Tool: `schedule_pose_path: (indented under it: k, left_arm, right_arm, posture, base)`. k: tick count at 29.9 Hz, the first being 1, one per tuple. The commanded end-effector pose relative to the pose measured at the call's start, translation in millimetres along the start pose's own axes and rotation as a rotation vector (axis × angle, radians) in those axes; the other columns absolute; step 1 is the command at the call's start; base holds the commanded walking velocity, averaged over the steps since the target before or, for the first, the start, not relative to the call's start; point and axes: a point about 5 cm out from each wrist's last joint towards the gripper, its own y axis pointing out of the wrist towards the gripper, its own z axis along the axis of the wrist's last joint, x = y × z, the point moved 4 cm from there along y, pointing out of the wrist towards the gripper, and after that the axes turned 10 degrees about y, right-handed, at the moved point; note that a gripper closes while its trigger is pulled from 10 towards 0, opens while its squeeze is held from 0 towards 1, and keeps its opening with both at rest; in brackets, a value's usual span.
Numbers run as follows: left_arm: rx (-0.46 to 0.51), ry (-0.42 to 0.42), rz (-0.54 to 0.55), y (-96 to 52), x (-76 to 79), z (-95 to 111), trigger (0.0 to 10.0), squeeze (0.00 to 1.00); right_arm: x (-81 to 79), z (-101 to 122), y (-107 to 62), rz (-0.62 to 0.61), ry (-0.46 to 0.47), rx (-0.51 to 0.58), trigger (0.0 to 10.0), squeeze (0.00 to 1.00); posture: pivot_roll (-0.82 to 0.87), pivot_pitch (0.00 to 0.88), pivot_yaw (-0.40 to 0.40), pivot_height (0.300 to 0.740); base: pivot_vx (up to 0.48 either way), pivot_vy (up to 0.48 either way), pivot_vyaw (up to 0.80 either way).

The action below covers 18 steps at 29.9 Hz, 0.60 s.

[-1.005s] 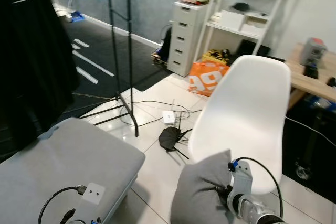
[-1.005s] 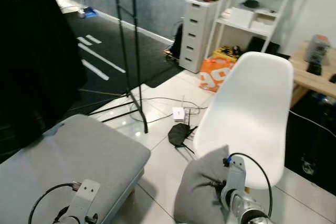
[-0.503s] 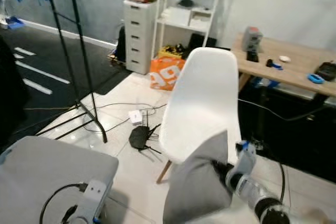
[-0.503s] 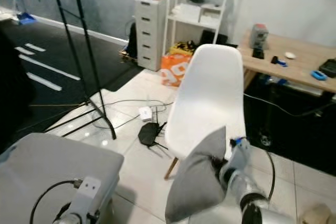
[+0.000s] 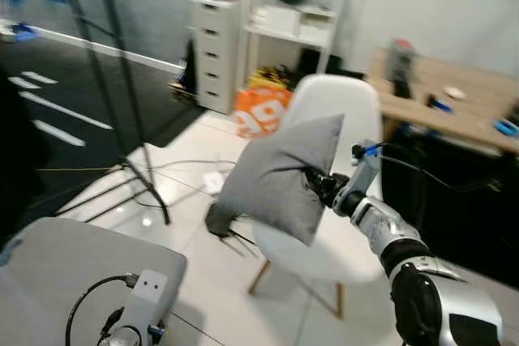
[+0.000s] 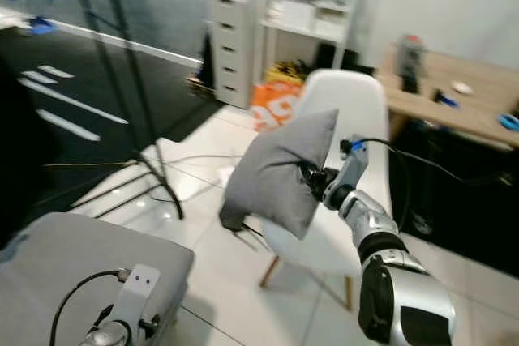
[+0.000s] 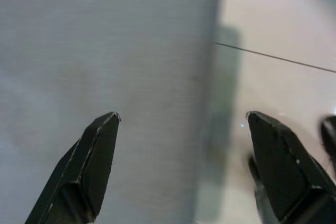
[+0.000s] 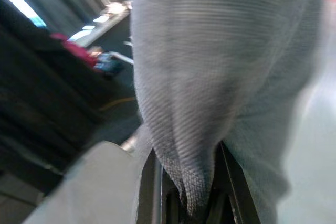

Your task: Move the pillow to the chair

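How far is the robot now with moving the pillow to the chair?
Done: the right gripper is clamped on the grey pillow, lifted off any surface. In hand: it hangs over the white chair seat. Left: lowering and releasing it. The left gripper is open, idle.

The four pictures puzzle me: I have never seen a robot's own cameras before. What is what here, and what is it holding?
This is a humanoid robot seeing through its own cameras. Two pictures come from the eyes in its head, looking forward and down. They show its silver right arm stretched out, the right gripper pinching a grey pillow held up in front of a white chair. The right wrist picture, taken along that gripper's black fingers, shows the pillow's fabric bunched between them. The left gripper hangs idle and open, low over a grey cushioned seat and the white tiled floor.
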Motion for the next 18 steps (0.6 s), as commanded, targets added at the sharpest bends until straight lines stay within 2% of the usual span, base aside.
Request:
schedule_pose_path:
  k: [1,7,18]
  left_arm:
    - [-0.033,-0.009,-0.005,-1.1,-1.0,-9.5,10.0,0.00]
    - [-0.030,-0.010,-0.007,-0.8,-1.5,-8.0,10.0,0.00]
    - [-0.028,-0.010,-0.009,-1.1,-0.4,-8.7,10.0,0.00]
  right_arm:
    - [-12.8,9.7,5.5,0.062,-0.019,0.033,10.0,0.00]
    - [-5.1,7.0,2.3,0.024,-0.035,0.017,10.0,0.00]
    - [-9.3,6.9,3.4,0.055,-0.039,0.008,10.0,0.00]
  posture:
    - [-0.13,0.013,-0.058,0.740]
    - [-0.13,0.015,-0.058,0.740]
    - [-0.13,0.016,-0.058,0.740]
  base:
    - [0.450,0.000,-0.80]
    - [0.449,0.000,-0.79]
    - [0.447,0.000,-0.77]
